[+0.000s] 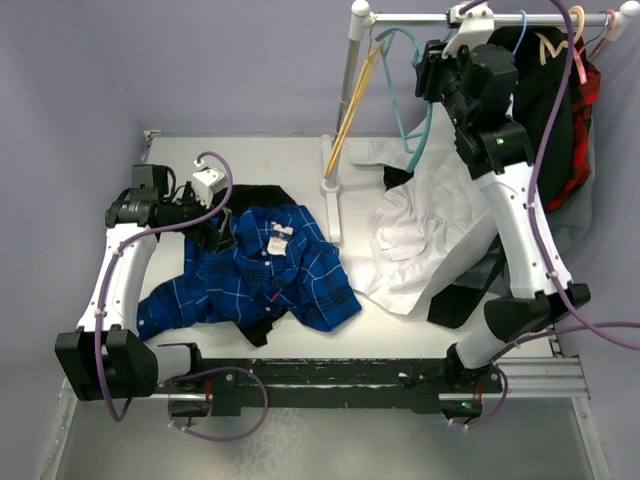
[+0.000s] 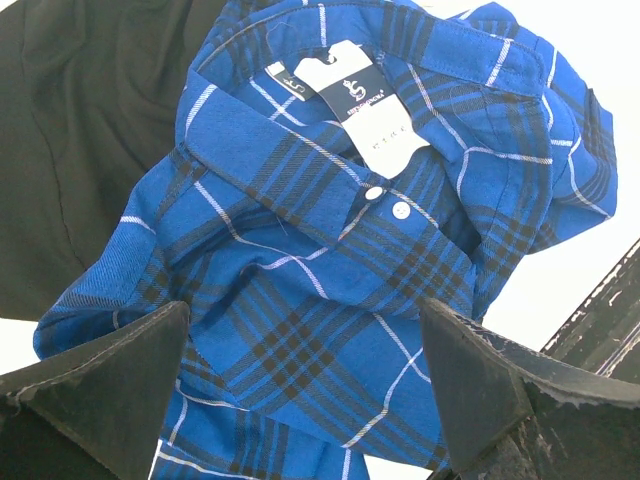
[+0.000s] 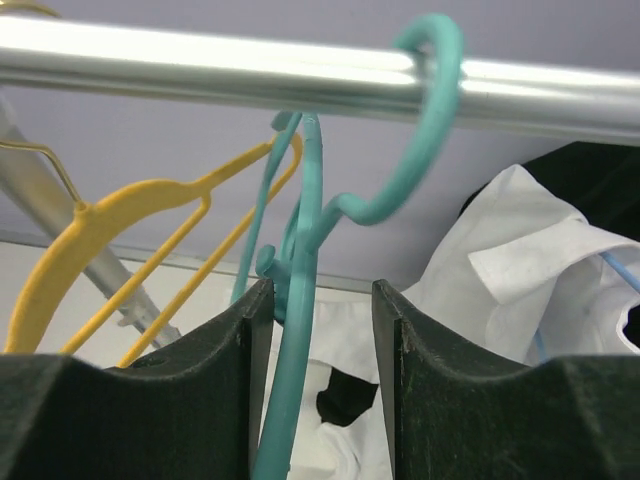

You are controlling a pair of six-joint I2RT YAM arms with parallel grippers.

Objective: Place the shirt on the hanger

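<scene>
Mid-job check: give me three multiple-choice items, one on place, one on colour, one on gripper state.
1. The thin teal plastic hanger is: A lying on the table; B hooked over the silver metal rail; C on a wall hook.
2. The hanger left of it in the right wrist view is: A red; B yellow; C black.
3. The left gripper above the blue plaid shirt is: A shut on it; B shut, empty; C open.
B: its hook curls over the rail. B: plainly yellow plastic. C: its fingers stand wide apart.
</scene>
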